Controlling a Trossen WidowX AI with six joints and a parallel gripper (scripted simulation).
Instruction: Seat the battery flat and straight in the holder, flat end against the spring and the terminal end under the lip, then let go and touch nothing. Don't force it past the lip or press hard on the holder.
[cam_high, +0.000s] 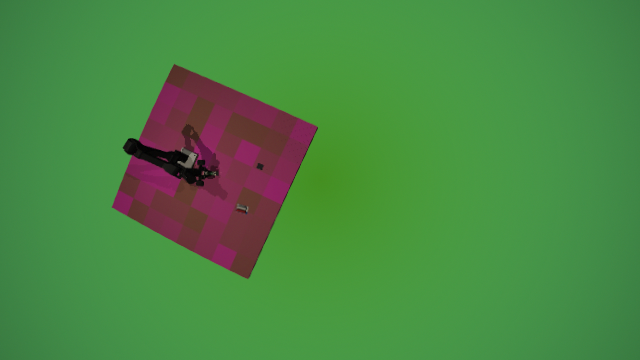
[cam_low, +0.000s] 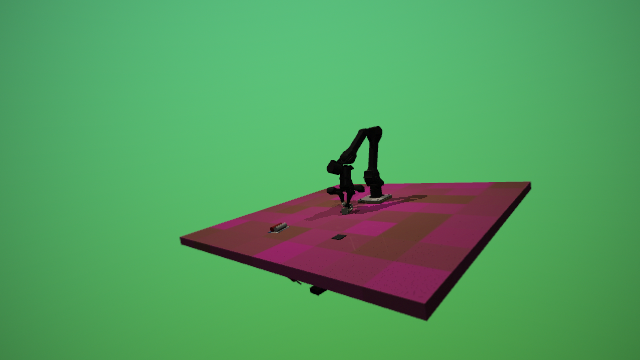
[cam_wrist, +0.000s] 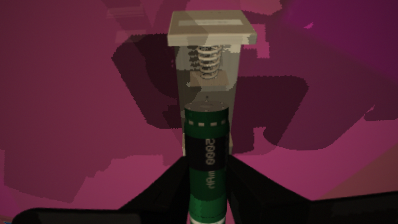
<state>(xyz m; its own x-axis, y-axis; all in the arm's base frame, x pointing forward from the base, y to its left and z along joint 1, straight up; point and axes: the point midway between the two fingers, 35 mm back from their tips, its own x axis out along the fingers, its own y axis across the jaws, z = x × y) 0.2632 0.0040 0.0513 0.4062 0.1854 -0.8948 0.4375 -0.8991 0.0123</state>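
My gripper (cam_wrist: 206, 163) (cam_high: 213, 173) (cam_low: 345, 206) is shut on a green and black battery (cam_wrist: 206, 145), which points away from the wrist camera. A beige holder (cam_wrist: 212, 31) lies on the board just ahead of it and roughly in line with it. The coil spring (cam_wrist: 209, 60) sits at the holder's far end. The battery's leading end hangs over the holder's near part, with a gap to the spring. I cannot tell whether the battery touches the holder. The holder's near end is hidden behind the battery.
The magenta and brown checkered board (cam_high: 200, 90) (cam_low: 450, 240) floats over green ground. A small black square (cam_high: 260, 166) (cam_low: 339, 237) lies ahead and to the left of the gripper. A grey and red cylinder-like item (cam_high: 242, 208) (cam_low: 278, 227) lies farther off. The arm's base (cam_low: 375, 198) stands behind.
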